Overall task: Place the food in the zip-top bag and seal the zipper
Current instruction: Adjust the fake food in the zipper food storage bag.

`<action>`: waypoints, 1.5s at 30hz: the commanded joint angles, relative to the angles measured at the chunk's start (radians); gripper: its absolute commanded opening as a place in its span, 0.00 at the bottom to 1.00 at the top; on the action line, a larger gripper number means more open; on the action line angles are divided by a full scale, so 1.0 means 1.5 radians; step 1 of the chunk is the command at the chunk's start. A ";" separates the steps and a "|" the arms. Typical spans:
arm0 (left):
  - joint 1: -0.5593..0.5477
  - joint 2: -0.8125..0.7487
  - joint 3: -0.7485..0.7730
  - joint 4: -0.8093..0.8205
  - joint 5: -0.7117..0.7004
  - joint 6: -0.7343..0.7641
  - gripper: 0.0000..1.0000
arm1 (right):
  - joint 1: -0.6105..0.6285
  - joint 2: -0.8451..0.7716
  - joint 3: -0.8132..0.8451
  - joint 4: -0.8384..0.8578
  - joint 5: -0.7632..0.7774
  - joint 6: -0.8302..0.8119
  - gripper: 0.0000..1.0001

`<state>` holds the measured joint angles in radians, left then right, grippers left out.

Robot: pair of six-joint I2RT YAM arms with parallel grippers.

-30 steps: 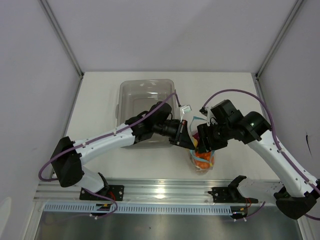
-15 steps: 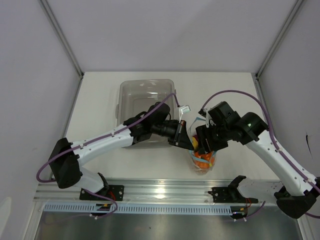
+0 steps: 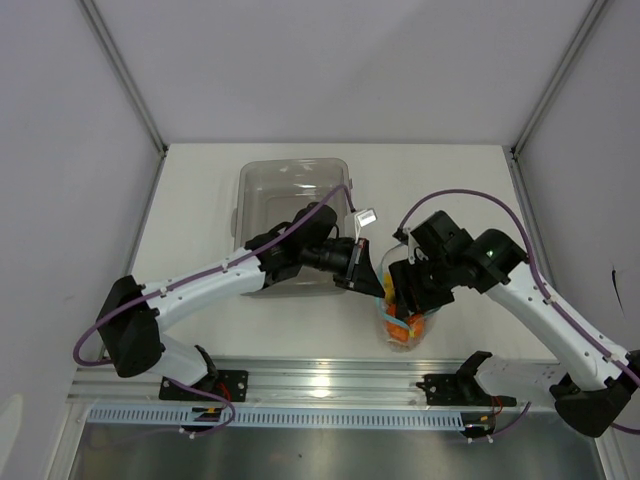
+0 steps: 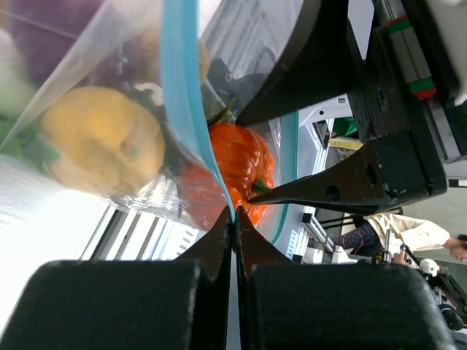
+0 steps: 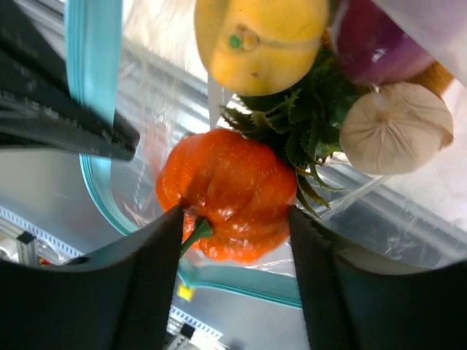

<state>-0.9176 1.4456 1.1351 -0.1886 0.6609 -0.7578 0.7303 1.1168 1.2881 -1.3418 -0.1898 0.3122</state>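
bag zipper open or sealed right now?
Open. The two sides of the zipper stand apart, curving around the orange pumpkin inside the bag; the left gripper pinches only one side.

Food [image 5: 226, 189] inside the zip-top bag [image 3: 406, 328], just right of the tray [image 3: 290, 166], between left tool [image 4: 233, 216] and right tool [image 5: 233, 215].

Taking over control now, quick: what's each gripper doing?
Left gripper: closed, pinching the zipper.
Right gripper: open, straddling the orange pumpkin, not gripping it.
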 commanded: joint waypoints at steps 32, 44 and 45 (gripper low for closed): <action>0.021 -0.006 0.015 0.052 0.049 -0.013 0.01 | 0.008 -0.040 0.018 0.035 -0.066 -0.005 0.61; 0.021 0.001 0.019 0.051 0.056 -0.011 0.01 | 0.011 -0.025 -0.042 0.034 -0.070 -0.013 0.88; 0.021 0.001 0.020 0.051 0.056 -0.013 0.01 | 0.011 -0.023 -0.045 0.038 -0.070 -0.012 0.91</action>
<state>-0.8940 1.4456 1.1229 -0.1539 0.7162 -0.7689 0.7387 1.0794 1.2339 -1.2999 -0.2756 0.3119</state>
